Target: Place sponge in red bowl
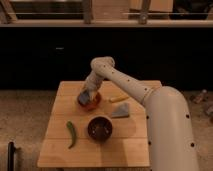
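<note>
Sponge (85, 96), a bluish block, was over the red bowl (93, 104) at the tip of the claw (88, 92), which hung directly above the bowl on the desk (60, 150), evidently positioned for the drop. Whether the claw gripped it could not be determined.

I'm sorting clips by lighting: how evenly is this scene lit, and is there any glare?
Camera view: the wooden table is warmly lit, while the background behind it is nearly black; the gripper hangs over the red bowl at the table's far side, and the bowl looks dim beneath it; the white arm is the brightest surface, without harsh glare.
</note>
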